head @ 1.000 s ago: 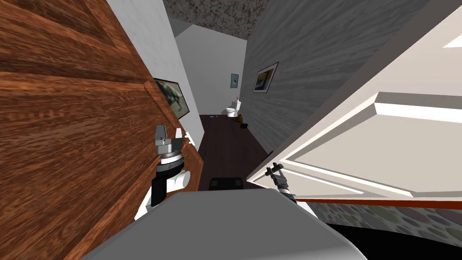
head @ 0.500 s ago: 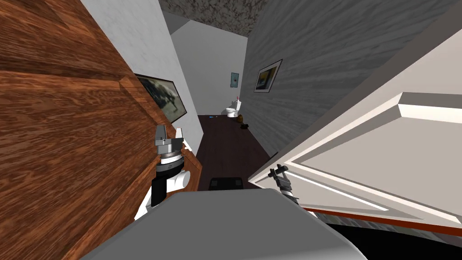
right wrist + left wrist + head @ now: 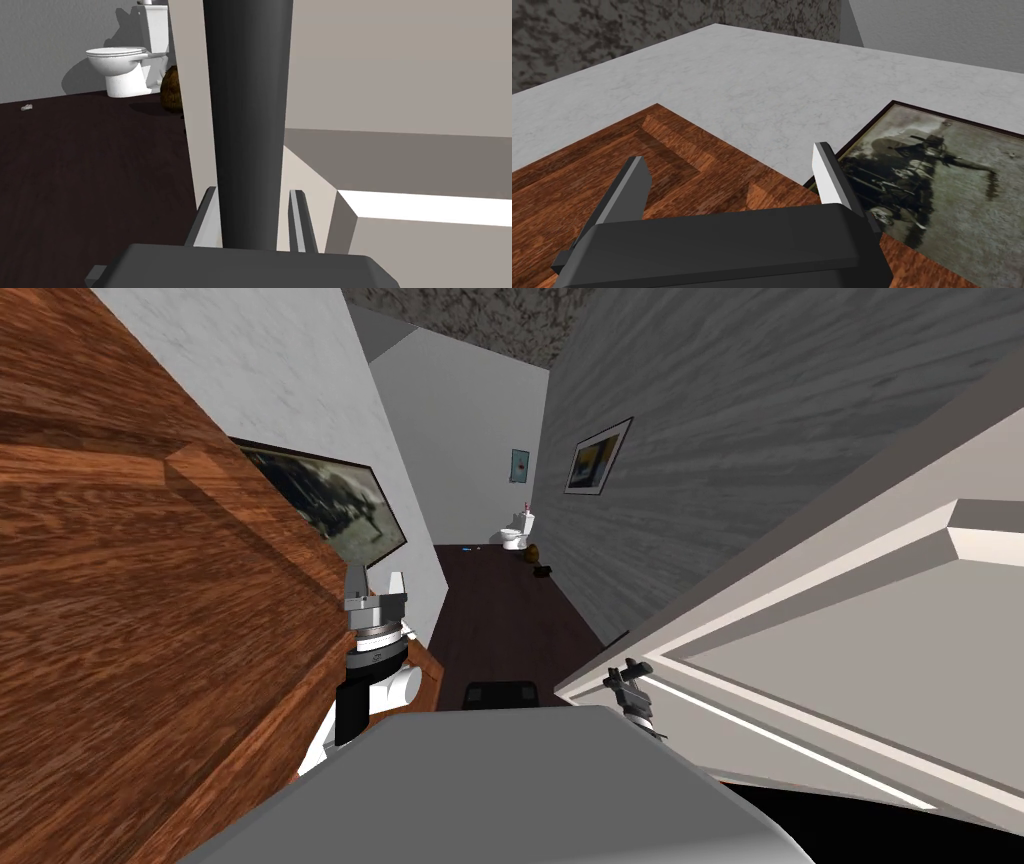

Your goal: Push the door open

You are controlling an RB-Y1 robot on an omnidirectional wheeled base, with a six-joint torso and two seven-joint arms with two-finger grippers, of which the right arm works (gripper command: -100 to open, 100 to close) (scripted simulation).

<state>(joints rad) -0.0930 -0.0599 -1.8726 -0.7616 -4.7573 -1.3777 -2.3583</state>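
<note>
A brown wooden door (image 3: 150,588) stands at my left, swung toward the white wall. My left gripper (image 3: 376,585) is open at that door's free edge, its fingers over the wood (image 3: 687,170) with nothing between them (image 3: 730,160). A pale panelled door (image 3: 850,638) stands at my right. My right gripper (image 3: 625,671) sits at its near edge. In the right wrist view its fingers (image 3: 252,193) stand close together, pressing the sides of a dark upright bar (image 3: 247,100) beside the pale door (image 3: 400,75).
Between the doors a dark-floored corridor (image 3: 500,608) runs to a white toilet (image 3: 516,529) at the far end, with a brown object (image 3: 171,90) beside it. A framed picture (image 3: 330,503) hangs on the left wall, another (image 3: 598,456) on the grey right wall. A dark object (image 3: 500,695) lies on the floor just ahead.
The brown door has swung further left toward the wall, uncovering more of the framed picture. The pale door has swung further right. Both grippers have barely moved.
</note>
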